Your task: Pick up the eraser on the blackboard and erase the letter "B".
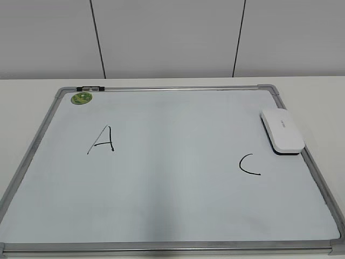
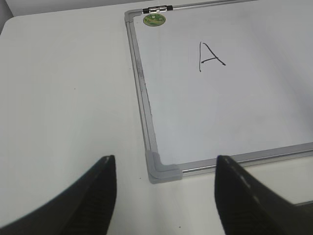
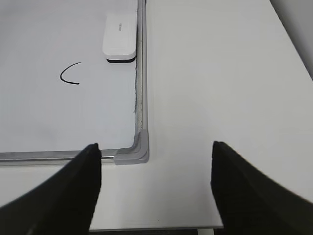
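The blackboard (image 1: 172,91) is a white board with a silver frame lying flat on the table. The white eraser (image 1: 282,131) lies on its right edge, above a black "C" (image 1: 248,165); it also shows in the right wrist view (image 3: 120,35). A black "A" (image 1: 101,139) is at the left. No letter "B" shows on the board; the middle is blank. My left gripper (image 2: 164,171) is open and empty over the board's near left corner (image 2: 164,169). My right gripper (image 3: 156,161) is open and empty by the near right corner (image 3: 134,152). Neither gripper shows in the exterior view.
A round green magnet (image 1: 81,98) sits at the board's far left corner, next to a black clip (image 1: 90,87) on the frame. White table surface (image 3: 220,88) lies right of the board, and its front edge (image 3: 156,228) is close under my right gripper.
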### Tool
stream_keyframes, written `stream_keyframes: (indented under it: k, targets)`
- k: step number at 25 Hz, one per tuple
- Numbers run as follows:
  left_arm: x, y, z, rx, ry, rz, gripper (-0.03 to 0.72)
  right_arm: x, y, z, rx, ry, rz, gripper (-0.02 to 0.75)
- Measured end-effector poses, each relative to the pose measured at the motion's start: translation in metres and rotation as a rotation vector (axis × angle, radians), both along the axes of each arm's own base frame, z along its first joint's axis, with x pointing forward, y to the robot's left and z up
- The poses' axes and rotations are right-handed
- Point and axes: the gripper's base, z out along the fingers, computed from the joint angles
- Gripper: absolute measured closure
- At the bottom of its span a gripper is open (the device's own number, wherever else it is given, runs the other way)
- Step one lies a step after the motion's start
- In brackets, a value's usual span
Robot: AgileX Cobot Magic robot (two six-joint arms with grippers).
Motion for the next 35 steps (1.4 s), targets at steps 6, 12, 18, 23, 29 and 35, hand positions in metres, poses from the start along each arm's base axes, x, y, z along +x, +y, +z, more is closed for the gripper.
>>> stream_keyframes:
  k: [6,12,18,23,29,35]
  targets:
    - [0.0,0.0,0.0,0.0,0.0,0.0,0.227,-0.0001,0.003,-0.0002,-0.01,0.003,0.044,0.219]
    - [0.0,0.0,0.0,0.0,0.0,0.0,0.227,-0.0001,0.003,-0.0002,-0.013,0.003,0.046,0.219]
    - [0.0002,0.001,-0.0001,0.012,-0.001,0.038,0.23,-0.0001,0.003,-0.0002,-0.013,0.003,0.046,0.219]
    - [0.0005,0.0011,-0.0001,0.017,0.0,0.096,0.244,-0.0001,0.003,-0.0002,-0.013,0.003,0.046,0.219]
    - [0.0005,0.0013,-0.0001,0.02,0.0,0.104,0.245,-0.0001,0.003,-0.0002,-0.015,0.003,0.047,0.219]
    - [0.0005,0.0013,-0.0001,0.02,0.0,0.104,0.247,-0.0001,0.003,-0.0002,-0.015,0.003,0.047,0.219]
